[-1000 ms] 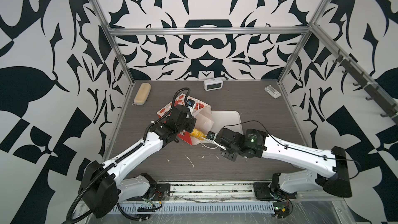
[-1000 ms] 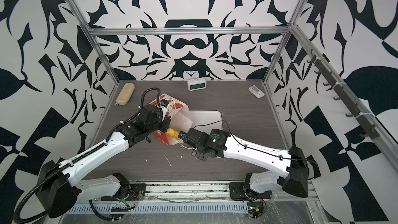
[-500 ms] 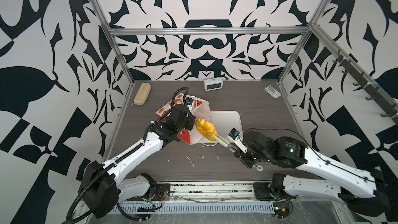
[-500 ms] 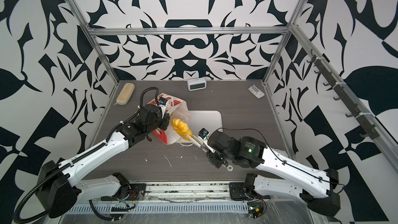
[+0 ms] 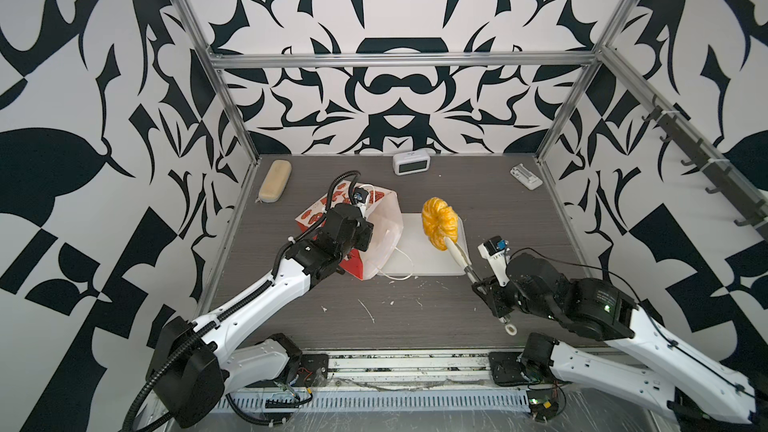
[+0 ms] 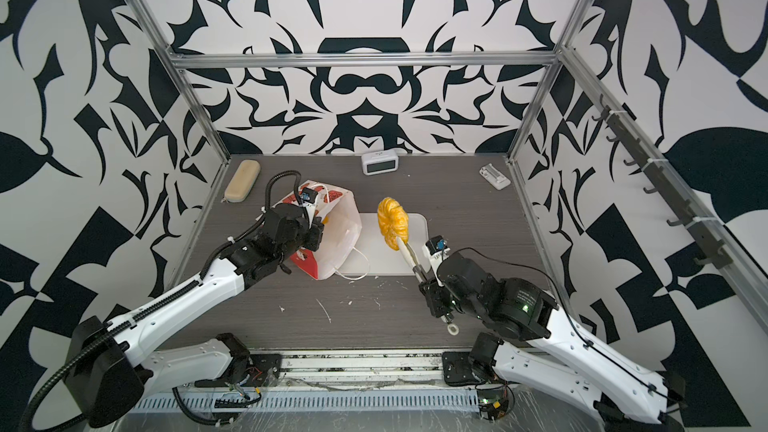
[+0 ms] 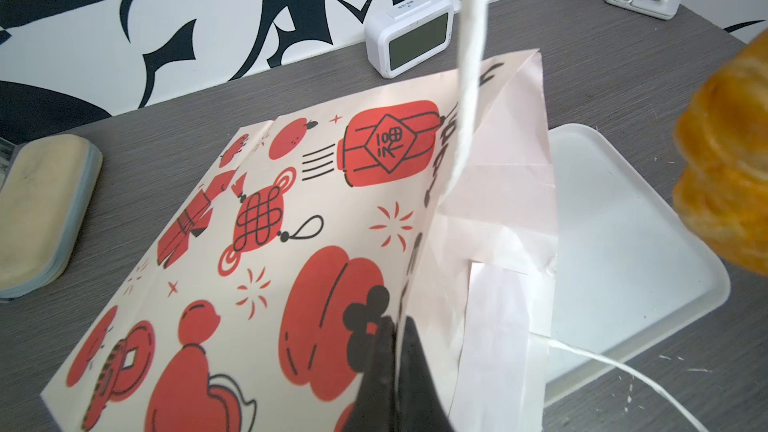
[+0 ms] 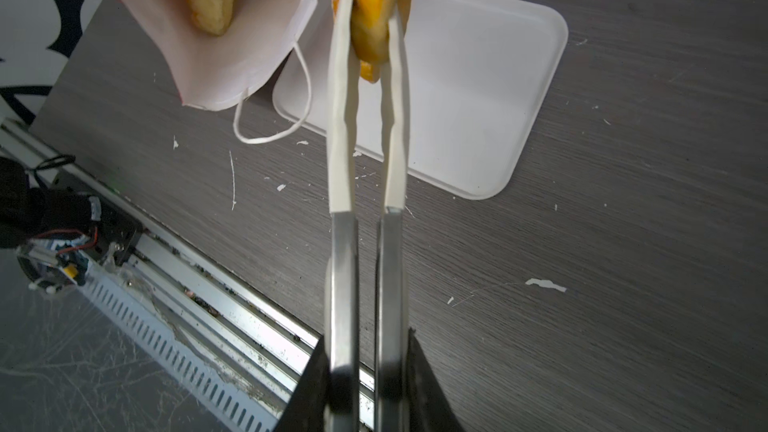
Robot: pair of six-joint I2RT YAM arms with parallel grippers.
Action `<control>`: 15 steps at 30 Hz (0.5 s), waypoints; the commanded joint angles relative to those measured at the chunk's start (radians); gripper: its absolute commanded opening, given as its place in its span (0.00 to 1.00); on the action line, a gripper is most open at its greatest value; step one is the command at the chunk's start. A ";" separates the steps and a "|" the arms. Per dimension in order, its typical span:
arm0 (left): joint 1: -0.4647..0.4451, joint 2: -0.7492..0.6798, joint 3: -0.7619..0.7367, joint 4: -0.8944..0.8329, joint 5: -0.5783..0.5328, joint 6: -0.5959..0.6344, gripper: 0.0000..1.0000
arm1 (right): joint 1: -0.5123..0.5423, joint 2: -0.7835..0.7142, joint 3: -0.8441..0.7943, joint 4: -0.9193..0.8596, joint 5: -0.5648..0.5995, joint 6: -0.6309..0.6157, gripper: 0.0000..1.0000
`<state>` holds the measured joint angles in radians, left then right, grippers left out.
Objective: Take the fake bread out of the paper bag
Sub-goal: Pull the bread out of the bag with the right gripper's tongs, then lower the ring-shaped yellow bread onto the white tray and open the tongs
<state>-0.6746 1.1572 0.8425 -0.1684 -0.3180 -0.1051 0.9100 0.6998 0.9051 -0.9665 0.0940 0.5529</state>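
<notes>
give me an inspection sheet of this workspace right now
surface: grey wood-grain table, white scraps near front
job's things: paper bag mouth toward white tray, bread pieces inside; ring pastry held up in tongs
clutter: tan zippered case, white clock, small white device at back
grippers: left gripper shut on bag rim; right gripper shut on tongs
cables: black conduit loops over left wrist; cord handle by tray corner
surroundings: patterned walls, aluminium frame, hook rail

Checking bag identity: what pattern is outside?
Paper bag: red-orange cartoon prints on white; best in left wrist view.
</notes>
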 commanded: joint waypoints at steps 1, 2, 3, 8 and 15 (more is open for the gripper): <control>0.000 -0.031 -0.022 0.030 -0.021 -0.015 0.00 | -0.078 0.003 -0.058 0.181 -0.094 0.030 0.01; 0.000 -0.033 -0.024 0.031 -0.023 -0.014 0.00 | -0.114 0.012 -0.087 0.222 -0.137 0.029 0.01; 0.000 -0.035 -0.026 0.033 -0.023 -0.013 0.00 | -0.147 0.023 -0.112 0.256 -0.181 0.029 0.01; 0.000 -0.046 -0.037 0.045 -0.023 -0.016 0.00 | -0.321 0.097 -0.224 0.474 -0.394 0.053 0.00; -0.001 -0.063 -0.054 0.062 -0.021 -0.027 0.00 | -0.490 0.201 -0.288 0.598 -0.565 0.089 0.00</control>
<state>-0.6746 1.1172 0.8059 -0.1455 -0.3264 -0.1078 0.4679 0.8982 0.6182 -0.5388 -0.3412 0.6147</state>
